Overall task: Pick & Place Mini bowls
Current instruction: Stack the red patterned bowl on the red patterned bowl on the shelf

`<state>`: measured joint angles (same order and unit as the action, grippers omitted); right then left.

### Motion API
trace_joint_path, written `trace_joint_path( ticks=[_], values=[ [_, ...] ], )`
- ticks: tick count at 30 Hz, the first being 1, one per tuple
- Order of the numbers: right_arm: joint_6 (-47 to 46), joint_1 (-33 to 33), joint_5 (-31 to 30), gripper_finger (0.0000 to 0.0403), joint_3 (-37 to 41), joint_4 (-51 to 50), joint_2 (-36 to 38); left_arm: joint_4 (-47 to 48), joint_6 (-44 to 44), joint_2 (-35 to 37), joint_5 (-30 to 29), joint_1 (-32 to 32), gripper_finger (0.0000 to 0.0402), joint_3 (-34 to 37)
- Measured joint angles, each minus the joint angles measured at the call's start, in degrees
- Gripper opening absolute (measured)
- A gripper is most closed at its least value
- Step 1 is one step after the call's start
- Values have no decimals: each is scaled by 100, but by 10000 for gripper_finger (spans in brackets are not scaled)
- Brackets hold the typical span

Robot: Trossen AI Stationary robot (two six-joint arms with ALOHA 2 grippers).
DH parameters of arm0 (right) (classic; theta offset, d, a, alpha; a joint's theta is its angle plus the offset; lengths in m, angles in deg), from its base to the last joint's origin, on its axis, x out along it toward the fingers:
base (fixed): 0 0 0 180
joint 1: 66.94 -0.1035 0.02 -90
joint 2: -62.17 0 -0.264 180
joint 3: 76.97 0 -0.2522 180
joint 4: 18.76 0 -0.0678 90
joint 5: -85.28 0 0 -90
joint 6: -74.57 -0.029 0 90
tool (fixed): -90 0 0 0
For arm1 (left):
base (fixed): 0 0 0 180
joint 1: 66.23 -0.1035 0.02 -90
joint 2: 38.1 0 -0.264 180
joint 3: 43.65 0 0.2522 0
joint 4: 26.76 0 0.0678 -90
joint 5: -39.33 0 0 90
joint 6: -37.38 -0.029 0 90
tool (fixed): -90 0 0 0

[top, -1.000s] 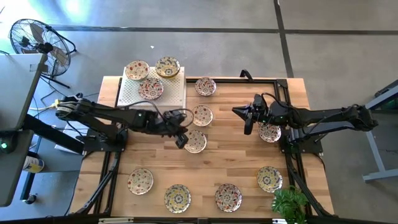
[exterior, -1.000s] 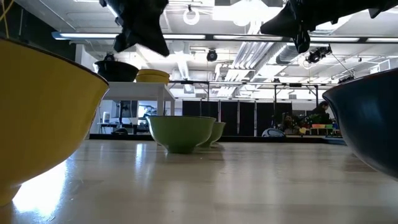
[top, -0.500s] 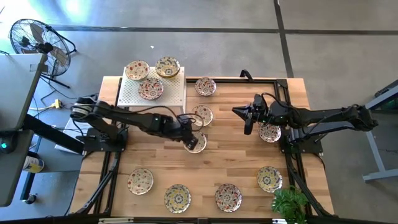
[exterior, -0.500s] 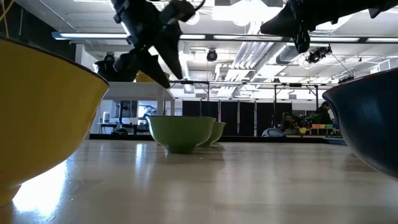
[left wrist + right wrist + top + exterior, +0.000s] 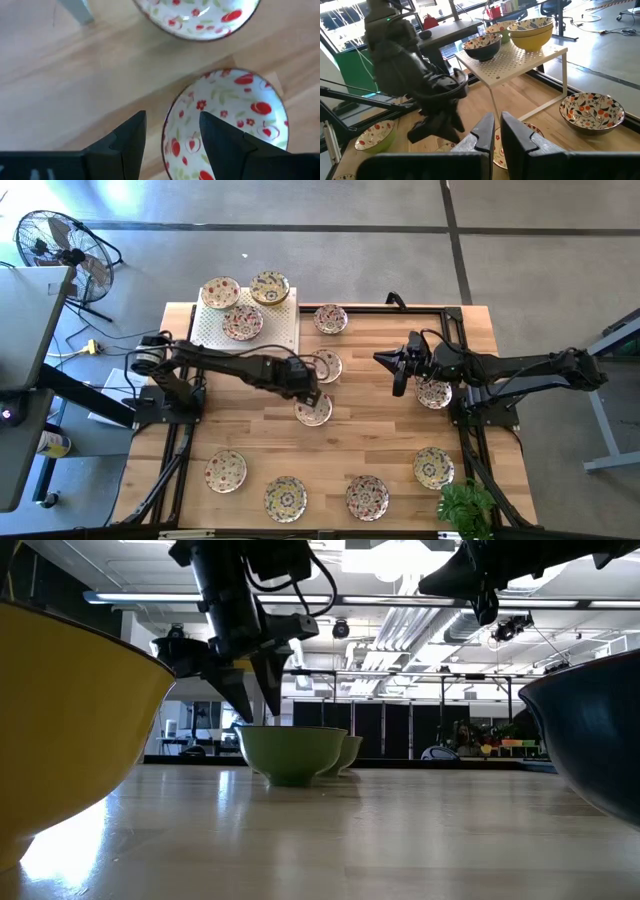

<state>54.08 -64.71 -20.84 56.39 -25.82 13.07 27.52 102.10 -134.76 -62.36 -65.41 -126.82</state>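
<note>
Several mini bowls, cream with red floral patterns, lie on the wooden table. My left gripper (image 5: 306, 394) hangs open, pointing steeply down over one mini bowl (image 5: 316, 412) at mid-table. In the left wrist view its fingers stand on either side of that bowl's near rim (image 5: 167, 135), one over the inside and one outside. In the low view the fingertips (image 5: 243, 718) stop just above the rim. A second mini bowl (image 5: 200, 17) sits just beyond it. My right gripper (image 5: 394, 372) waits shut and level above the table's right half, beside another bowl (image 5: 434, 393).
Four bowls sit on a white perforated rack (image 5: 285, 330) at the far left. One bowl (image 5: 330, 318) stands beside the rack, and several bowls line the near edge (image 5: 286, 498). A green plant (image 5: 465, 508) is at the near right corner. A fan (image 5: 55, 242) stands off the table.
My left gripper has moved toward the table's right edge and sunk toward the mid-table bowl. It has rolled about its own axis and opened from shut to partly open. The bowl has stayed where it was.
</note>
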Motion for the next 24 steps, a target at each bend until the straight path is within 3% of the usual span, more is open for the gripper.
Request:
trace_joint_path(
  ticks=[8, 15, 20, 24],
  values=[
    [0, 1, 0, 19, -1, 1, 0, -303, -1093, 0, 488, -90, 182, 4],
    [0, 1, 0, 19, 0, 0, 0, -252, -1228, -287, 489, -84, 182, 220],
    [0, -1, 0, 17, -1, 2, 1, -442, -1546, -451, 850, -81, 181, 238],
    [0, -1, 0, 20, -2, 0, 0, -674, -1583, -595, 896, -81, 155, 247]
  ],
)
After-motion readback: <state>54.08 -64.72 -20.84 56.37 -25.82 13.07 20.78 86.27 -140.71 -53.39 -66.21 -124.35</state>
